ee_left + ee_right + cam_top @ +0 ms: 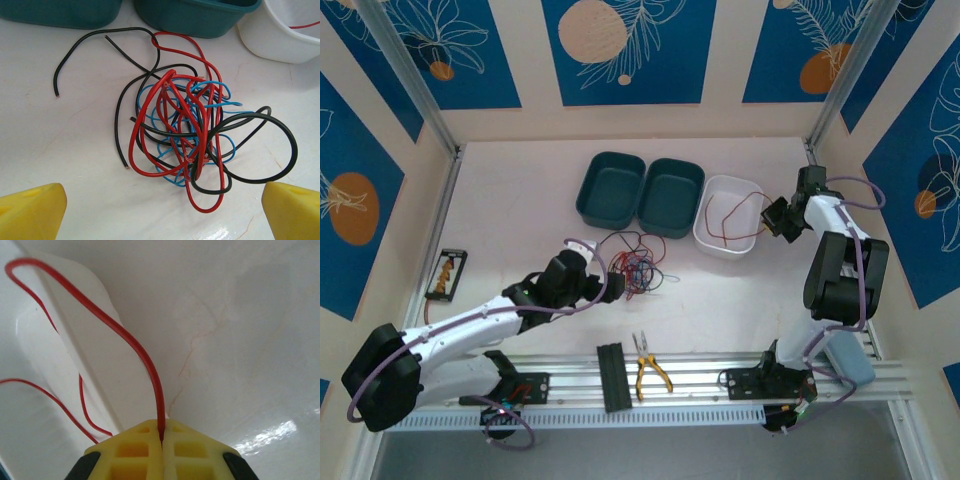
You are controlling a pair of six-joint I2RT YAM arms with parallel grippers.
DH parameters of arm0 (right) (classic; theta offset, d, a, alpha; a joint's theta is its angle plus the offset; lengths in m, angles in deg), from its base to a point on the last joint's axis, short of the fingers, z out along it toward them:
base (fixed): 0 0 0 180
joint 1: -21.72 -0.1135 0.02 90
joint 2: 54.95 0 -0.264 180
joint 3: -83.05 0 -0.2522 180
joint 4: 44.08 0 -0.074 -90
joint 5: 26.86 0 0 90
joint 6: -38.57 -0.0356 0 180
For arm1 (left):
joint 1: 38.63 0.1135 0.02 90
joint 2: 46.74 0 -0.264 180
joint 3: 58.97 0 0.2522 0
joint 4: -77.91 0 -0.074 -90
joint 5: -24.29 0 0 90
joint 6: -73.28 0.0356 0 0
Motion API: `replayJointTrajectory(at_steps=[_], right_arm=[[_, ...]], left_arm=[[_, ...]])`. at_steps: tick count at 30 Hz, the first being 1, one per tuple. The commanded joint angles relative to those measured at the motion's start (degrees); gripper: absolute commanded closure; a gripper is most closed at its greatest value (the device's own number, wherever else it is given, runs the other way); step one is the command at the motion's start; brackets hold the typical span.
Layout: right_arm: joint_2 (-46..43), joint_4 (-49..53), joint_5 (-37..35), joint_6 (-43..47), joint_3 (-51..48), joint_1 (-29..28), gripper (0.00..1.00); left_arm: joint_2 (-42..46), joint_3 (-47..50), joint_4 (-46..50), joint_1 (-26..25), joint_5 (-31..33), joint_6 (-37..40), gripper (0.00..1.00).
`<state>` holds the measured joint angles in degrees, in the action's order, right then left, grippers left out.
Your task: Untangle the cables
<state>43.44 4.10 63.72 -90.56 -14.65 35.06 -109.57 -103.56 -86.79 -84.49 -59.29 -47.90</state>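
The pale table [510, 190] carries one teal bin [610, 190] at 12 o'clock with another teal bin [672, 197] just beside it. A white bin [715, 246] is at 1, the tangled cables [638, 266] in the centre and pliers [651, 376] at 6. At 9 is possibly a small black holder [447, 275].

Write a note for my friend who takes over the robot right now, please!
Left pincer: open, above the tangle of red, blue and black cables on the table, near the teal tubs.
Right pincer: shut on one red cable, which loops into the white tub.
Done: that one red cable is apart from the pile.
To do: drop it, then probably pull the rest apart strand by strand.
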Motion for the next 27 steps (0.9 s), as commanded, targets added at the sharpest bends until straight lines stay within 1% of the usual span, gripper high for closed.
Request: replayJointTrajectory(at_steps=[1, 6, 10, 20, 27], right_arm=[[-0.5, 2.7, -0.9, 1.3, 3.3, -1.2, 1.0], [-2.7, 5.7, -6.8, 2.9, 5.6, -5.6, 1.0], [-2.3, 7.5, -9.3, 3.4, 7.3, -9.3, 1.0], [7.3, 11.2, -9.7, 4.2, 12.4, -14.5, 1.0], [13.1, 14.7, -12.7, 4.7, 15.7, -17.3, 1.0]], left_arm=[[-0.1, -1.9, -0.8, 0.4, -0.3, 0.0, 0.0], [0.0, -1.8, -0.9, 0.4, -0.1, 0.0, 0.0], [0.1, -1.5, -1.0, 0.4, -0.1, 0.1, 0.0], [1.8, 0.0, -1.3, 0.4, 0.0, -0.6, 0.0], [3.7, 0.9, -0.2, 0.4, 0.9, -0.8, 0.0]])
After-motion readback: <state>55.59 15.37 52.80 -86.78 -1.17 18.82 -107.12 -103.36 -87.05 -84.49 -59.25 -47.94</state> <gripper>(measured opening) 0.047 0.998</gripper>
